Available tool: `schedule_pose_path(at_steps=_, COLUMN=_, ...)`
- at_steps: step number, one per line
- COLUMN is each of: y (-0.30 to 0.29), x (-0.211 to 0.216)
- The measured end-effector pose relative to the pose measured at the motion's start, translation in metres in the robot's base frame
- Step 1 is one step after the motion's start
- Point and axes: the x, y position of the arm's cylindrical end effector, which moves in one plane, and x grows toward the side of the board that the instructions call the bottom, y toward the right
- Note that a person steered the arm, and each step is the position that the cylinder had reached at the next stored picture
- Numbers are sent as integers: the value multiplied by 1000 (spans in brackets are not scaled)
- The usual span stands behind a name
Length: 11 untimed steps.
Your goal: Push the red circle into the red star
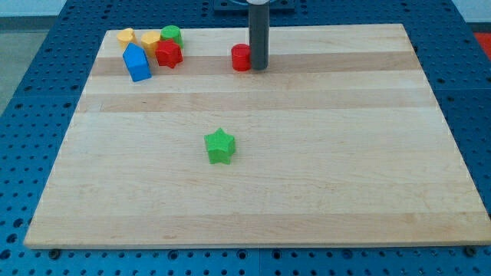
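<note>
The red circle (242, 57) sits near the view's top, a little left of centre on the wooden board (322, 153). My tip (258, 67) stands right against the circle's right side. The red star (169, 54) lies further to the view's left, at the right of a cluster of blocks at the top left. A gap of bare board lies between circle and star.
In the cluster are a blue block (137, 63), a yellow block (126, 37), another yellow block (150, 41) and a green circle (171, 34) just above the red star. A green star (220, 146) lies near the board's middle.
</note>
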Motion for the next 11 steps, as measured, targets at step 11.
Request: schedule_pose_path(at_steps=11, y=-7, x=98)
